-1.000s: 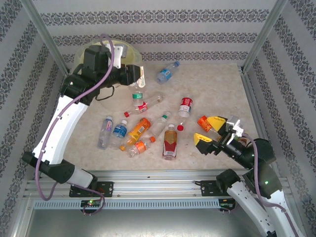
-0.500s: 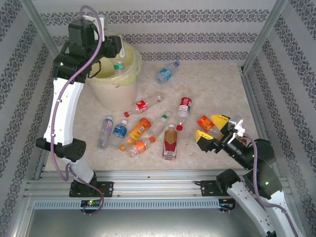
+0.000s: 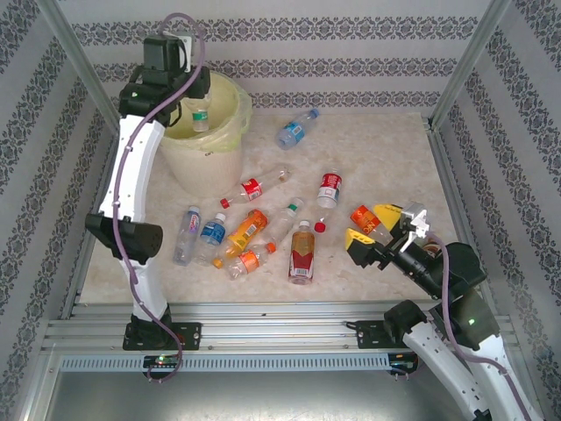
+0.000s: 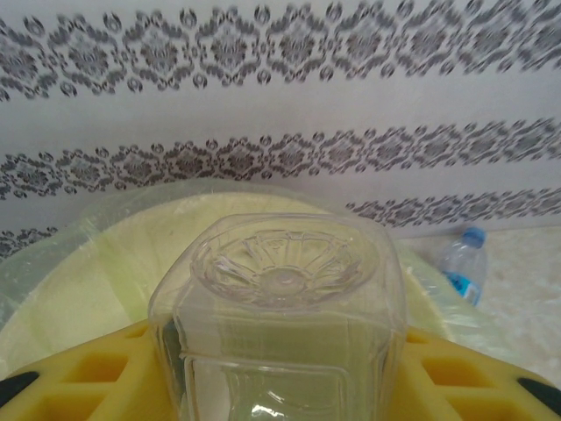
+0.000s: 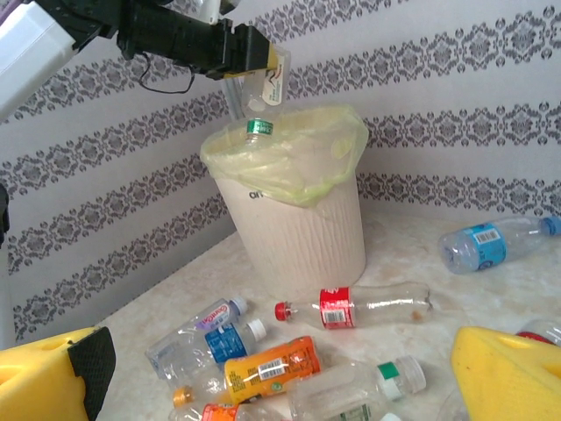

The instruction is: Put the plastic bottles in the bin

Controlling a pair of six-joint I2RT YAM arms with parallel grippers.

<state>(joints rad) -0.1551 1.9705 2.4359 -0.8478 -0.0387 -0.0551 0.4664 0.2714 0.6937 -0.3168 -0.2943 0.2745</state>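
My left gripper is shut on a clear plastic bottle with a green cap. It holds the bottle cap-down over the mouth of the bin, a white bucket lined with a pale yellow bag. In the left wrist view the bottle's base sits between the yellow fingers, above the bin's liner. The right wrist view shows the same bottle above the bin. Several bottles lie on the table, among them an orange one and a red-labelled one. My right gripper is open, beside an orange bottle.
A blue-labelled bottle lies alone at the back, right of the bin. A red cap sits on a red-labelled bottle. Metal frame posts and patterned walls enclose the table. A rail runs along the near edge.
The left arm has swung the bottle back and left over the bin's mouth, turning it cap-down. The right gripper has barely shifted and stays open.
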